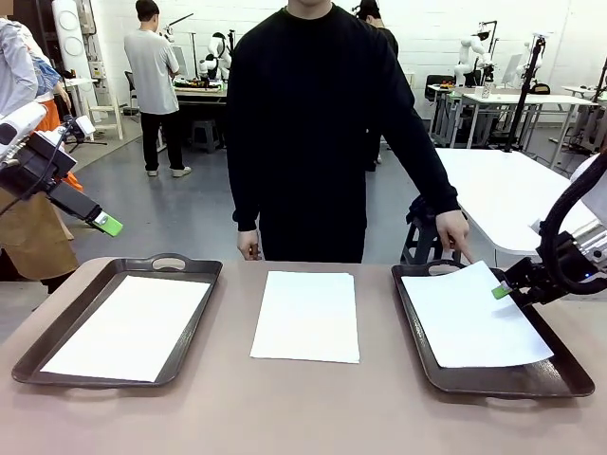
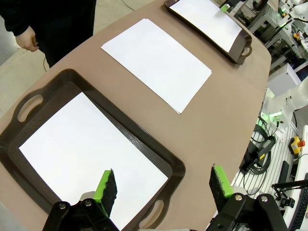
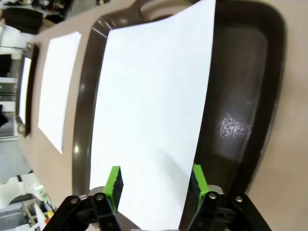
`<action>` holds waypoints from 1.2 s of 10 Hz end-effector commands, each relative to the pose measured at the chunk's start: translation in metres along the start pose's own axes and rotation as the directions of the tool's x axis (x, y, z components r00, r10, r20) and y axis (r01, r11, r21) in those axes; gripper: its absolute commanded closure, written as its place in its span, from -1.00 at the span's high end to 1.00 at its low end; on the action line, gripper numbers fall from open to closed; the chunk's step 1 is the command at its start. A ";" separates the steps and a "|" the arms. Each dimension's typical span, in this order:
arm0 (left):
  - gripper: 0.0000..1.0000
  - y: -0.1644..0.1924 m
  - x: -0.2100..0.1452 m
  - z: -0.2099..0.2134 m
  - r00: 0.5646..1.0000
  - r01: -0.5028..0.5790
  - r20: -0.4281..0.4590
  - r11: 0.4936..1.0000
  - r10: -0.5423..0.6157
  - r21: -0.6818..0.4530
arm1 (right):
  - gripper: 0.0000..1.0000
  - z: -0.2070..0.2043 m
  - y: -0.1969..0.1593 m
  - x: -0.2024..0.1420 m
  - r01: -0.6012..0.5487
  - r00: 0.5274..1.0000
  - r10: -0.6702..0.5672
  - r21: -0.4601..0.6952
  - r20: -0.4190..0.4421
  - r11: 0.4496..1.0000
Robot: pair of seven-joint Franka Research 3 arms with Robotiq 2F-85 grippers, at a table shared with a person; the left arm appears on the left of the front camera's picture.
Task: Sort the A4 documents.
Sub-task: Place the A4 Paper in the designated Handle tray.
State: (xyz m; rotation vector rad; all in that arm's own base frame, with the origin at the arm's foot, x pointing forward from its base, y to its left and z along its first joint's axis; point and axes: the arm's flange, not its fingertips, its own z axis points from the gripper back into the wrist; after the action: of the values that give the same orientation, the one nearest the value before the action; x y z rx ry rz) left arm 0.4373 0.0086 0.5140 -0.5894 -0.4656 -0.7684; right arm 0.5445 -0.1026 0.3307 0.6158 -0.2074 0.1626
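Your right claw (image 3: 156, 175) is hanging with its jaws spread wide, green pads straddling the near end of the right sheet (image 1: 474, 318), and it isn't pinching anything. Your left claw (image 2: 163, 180) is gaping wide too, hovering up in the air off the left end, well above the left tray (image 1: 123, 265), holding nothing.

Going big to small: the brown worktop (image 1: 303, 408) is carrying everything. A person (image 1: 313, 123) in black is standing at its far side. The left tray and the right tray (image 1: 493, 384), both dark brown with handles, are sitting at either end, well apart.

All three A4 documents are lying out in a row. The left sheet (image 1: 128, 327) is sitting squarely inside the left tray. The middle sheet (image 1: 306, 316) is lying on the bare worktop between the trays, touching neither. The right sheet is lying askew in the right tray, its far corner poking up against the far rim by the handle.

The person's hand (image 1: 453, 232) is reaching down to that handle, fingertips just beside the sheet's corner. Their other hand (image 1: 248, 246) is hanging at the worktop's far edge.
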 end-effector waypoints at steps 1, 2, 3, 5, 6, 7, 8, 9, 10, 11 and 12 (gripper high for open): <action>1.00 -0.001 0.000 -0.001 1.000 0.010 -0.002 1.000 -0.010 -0.003 | 0.85 0.011 0.007 0.003 -0.011 1.000 0.012 -0.086 0.007 0.996; 1.00 -0.001 0.000 -0.001 1.000 0.010 -0.002 1.000 -0.010 -0.003 | 1.00 0.015 0.007 0.005 -0.011 1.000 0.012 -0.099 0.010 0.995; 1.00 -0.001 0.000 -0.001 1.000 0.010 -0.002 1.000 -0.010 -0.003 | 1.00 0.017 0.008 0.005 -0.013 1.000 0.015 -0.107 0.009 0.994; 1.00 -0.001 0.000 -0.001 1.000 0.010 -0.002 1.000 -0.010 -0.003 | 1.00 0.017 0.012 0.005 -0.026 1.000 0.026 -0.107 0.001 0.994; 1.00 -0.001 0.000 -0.001 1.000 0.010 -0.002 1.000 -0.010 -0.003 | 1.00 0.017 0.013 0.004 -0.029 1.000 0.030 -0.094 0.002 0.995; 1.00 -0.001 0.000 -0.001 1.000 0.010 -0.002 1.000 -0.010 -0.003 | 1.00 0.020 0.006 0.007 -0.034 0.999 0.036 -0.080 0.018 0.996; 1.00 -0.001 0.000 -0.001 1.000 0.010 -0.002 1.000 -0.010 -0.003 | 1.00 0.020 0.006 0.007 -0.034 0.999 0.036 -0.080 0.018 0.996; 1.00 -0.001 0.000 -0.001 1.000 0.010 -0.002 1.000 -0.010 -0.003 | 1.00 0.020 0.006 0.007 -0.034 0.999 0.036 -0.080 0.018 0.996; 1.00 -0.001 0.000 -0.001 1.000 0.010 -0.002 1.000 -0.010 -0.003 | 1.00 0.020 0.006 0.007 -0.034 0.999 0.036 -0.080 0.018 0.996; 1.00 -0.001 0.000 -0.001 1.000 0.010 -0.002 1.000 -0.010 -0.003 | 1.00 0.020 0.006 0.007 -0.034 0.999 0.036 -0.080 0.018 0.996; 1.00 -0.001 0.000 -0.001 1.000 0.010 -0.002 1.000 -0.010 -0.003 | 1.00 0.020 0.006 0.007 -0.034 0.999 0.036 -0.080 0.018 0.996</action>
State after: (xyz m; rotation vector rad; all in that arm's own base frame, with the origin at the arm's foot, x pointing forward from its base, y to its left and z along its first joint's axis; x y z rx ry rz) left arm 0.4373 0.0086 0.5140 -0.5894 -0.4656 -0.7685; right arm 0.5469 -0.1085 0.3512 0.5353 -0.2420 0.1817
